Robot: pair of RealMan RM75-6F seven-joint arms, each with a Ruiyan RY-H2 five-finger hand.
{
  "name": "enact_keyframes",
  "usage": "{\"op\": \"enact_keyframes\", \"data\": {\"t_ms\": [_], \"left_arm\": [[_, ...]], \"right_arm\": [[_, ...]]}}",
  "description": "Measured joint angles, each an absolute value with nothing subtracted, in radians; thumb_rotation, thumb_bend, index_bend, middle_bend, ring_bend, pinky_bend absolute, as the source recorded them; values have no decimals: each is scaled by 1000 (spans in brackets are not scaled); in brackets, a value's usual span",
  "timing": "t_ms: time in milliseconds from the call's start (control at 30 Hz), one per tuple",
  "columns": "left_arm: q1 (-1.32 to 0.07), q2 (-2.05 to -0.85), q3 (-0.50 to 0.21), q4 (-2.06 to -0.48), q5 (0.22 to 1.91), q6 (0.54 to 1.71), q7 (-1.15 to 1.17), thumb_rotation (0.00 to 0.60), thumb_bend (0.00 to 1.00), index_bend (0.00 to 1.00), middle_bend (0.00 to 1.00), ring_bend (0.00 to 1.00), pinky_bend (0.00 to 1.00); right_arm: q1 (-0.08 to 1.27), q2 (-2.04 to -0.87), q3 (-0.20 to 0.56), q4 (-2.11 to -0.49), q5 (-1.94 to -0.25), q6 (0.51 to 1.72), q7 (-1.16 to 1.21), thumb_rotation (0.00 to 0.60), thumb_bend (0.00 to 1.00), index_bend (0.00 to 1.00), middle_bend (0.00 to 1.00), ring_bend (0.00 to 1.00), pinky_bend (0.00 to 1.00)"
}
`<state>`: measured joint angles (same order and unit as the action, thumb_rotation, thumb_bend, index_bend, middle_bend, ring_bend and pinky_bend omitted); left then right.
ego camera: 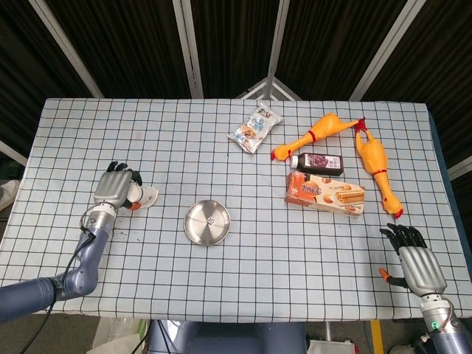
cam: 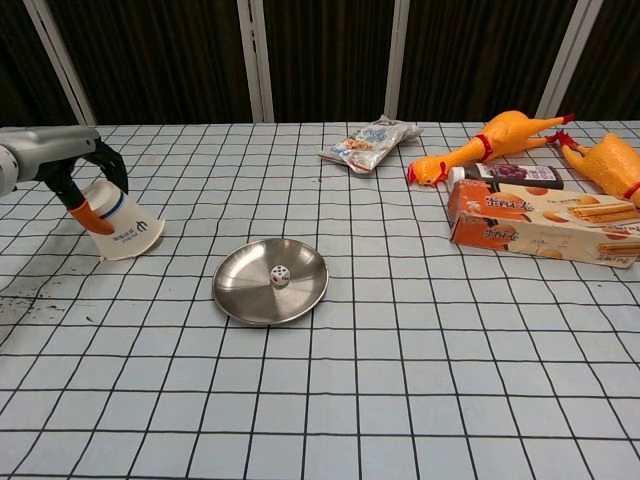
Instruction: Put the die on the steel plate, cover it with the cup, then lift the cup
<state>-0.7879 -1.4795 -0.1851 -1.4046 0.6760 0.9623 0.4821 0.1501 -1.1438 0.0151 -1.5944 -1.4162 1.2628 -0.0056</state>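
Note:
A small white die (cam: 280,277) lies uncovered in the round steel plate (cam: 250,297), which also shows in the head view as the steel plate (ego camera: 207,222). Left of the plate, my left hand (ego camera: 115,188) grips a white paper cup (cam: 119,225), tilted with its rim touching or nearly touching the table; the cup (ego camera: 141,198) peeks out beside the hand. In the chest view the left hand (cam: 72,178) wraps the cup's base. My right hand (ego camera: 417,260) hovers near the table's front right corner, fingers spread, holding nothing.
A snack bag (ego camera: 255,128) lies at the back centre. Two rubber chickens (ego camera: 316,134) (ego camera: 376,166), a dark bottle (ego camera: 320,163) and a biscuit box (ego camera: 325,193) crowd the right side. Dark specks mark the cloth near the left edge (cam: 20,297).

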Motion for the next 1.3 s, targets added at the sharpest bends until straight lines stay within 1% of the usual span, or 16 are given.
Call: {"op": "enact_keyframes", "data": {"t_ms": [33,100,167,267,467,633,700,767,800,867,967,1067,1133,1167,1300], "left_arm": [[-788,-1479,-186,-1407,673,964,485,600,244,386,294,121,45],[-788,-1478,-187,-1410,668,965,487,600,241,332,225,104,44],[-788,-1473,-190,-1417,662,965,488,600,209,263,142,85,42],[-789,-1462,-195,-1430,661,964,487,600,163,196,73,62,42],[-788,-1444,-198,-1451,691,983,488,600,91,152,16,7,38],[-788,-1427,-202,-1482,707,992,487,600,81,139,6,0,33],[-784,-1414,-209,-1513,723,996,471,600,124,146,11,0,35],[-777,-1393,-217,-1559,749,998,441,600,216,189,65,0,37],[-773,-1380,-219,-1585,764,999,427,600,239,206,93,0,38],[-756,-1341,-223,-1659,810,1008,394,600,253,240,142,0,38],[-712,-1269,-214,-1782,914,1046,353,600,252,302,154,0,38],[-637,-1192,-173,-1869,1052,1119,329,600,252,311,153,0,38],[-579,-1150,-131,-1901,1136,1179,325,600,253,310,147,0,38],[-539,-1129,-98,-1913,1187,1224,326,600,253,308,141,0,38],[-405,-1106,-10,-1892,1313,1380,313,600,253,301,124,0,38]], "right_arm": [[150,-1144,15,-1595,-1417,1263,-6,600,260,181,108,83,0],[150,-1144,14,-1595,-1418,1262,-7,600,260,181,108,83,0],[151,-1144,14,-1596,-1418,1261,-8,600,260,181,108,83,0],[152,-1145,13,-1597,-1419,1259,-10,600,260,181,108,83,0],[153,-1145,12,-1601,-1421,1260,-12,600,260,181,107,83,0],[152,-1145,13,-1601,-1421,1263,-13,600,260,181,107,83,0],[152,-1145,13,-1600,-1422,1265,-15,600,260,181,107,83,0],[151,-1145,15,-1599,-1421,1268,-15,600,260,181,108,83,0],[150,-1145,15,-1599,-1421,1269,-16,600,260,181,108,83,0],[148,-1144,16,-1599,-1419,1274,-19,600,260,181,108,83,0],[145,-1143,21,-1599,-1417,1289,-25,600,260,181,108,83,0],[139,-1143,29,-1599,-1414,1312,-38,600,260,181,108,83,0],[133,-1144,36,-1597,-1409,1331,-50,600,260,181,108,83,0],[128,-1145,41,-1595,-1403,1343,-59,600,260,181,108,83,0],[110,-1147,59,-1598,-1375,1376,-72,600,260,181,108,83,0]]}}
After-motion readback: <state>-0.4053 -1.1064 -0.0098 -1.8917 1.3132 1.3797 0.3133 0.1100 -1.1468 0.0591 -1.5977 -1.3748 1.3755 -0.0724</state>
